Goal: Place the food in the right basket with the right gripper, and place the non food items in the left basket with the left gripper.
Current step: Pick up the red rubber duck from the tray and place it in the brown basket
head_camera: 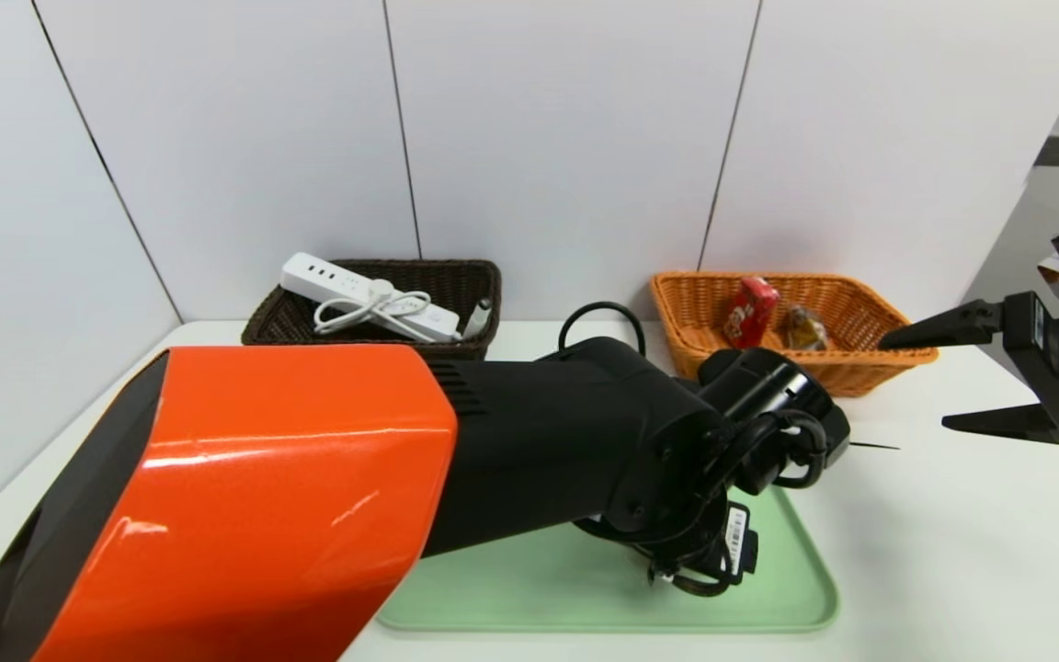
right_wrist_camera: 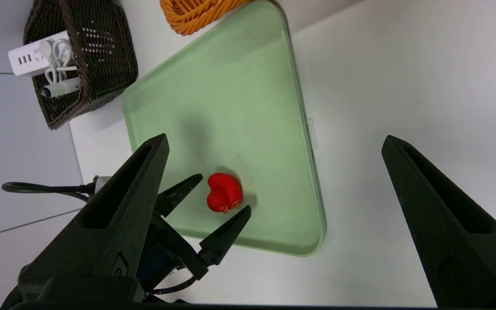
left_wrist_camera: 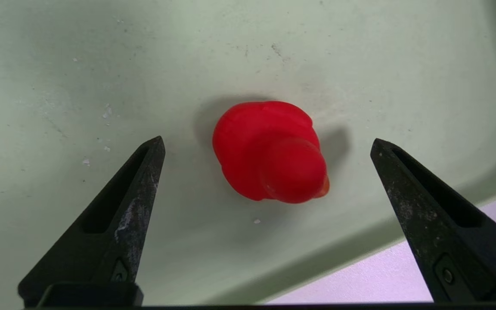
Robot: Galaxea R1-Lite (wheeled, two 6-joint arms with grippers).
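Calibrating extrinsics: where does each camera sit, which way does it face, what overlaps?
Head view: on the head, forward and down over tray and both baskets; the orange-shelled left arm crosses it, right gripper at its edge.
Left wrist view: on the left wrist, down at the red duck; own open jaws flank it.
Right wrist view: on the right wrist, across the tray; own open jaws, plus left gripper.
Both wrist views share duck and tray.

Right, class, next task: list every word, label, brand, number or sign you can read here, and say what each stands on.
No text can be read with certainty.
Left arm's white label: barcode-like marks, too small to read.
Red drink carton: pale printing, too blurred to read.
White marker: faint marks by its black tip, too small to read.
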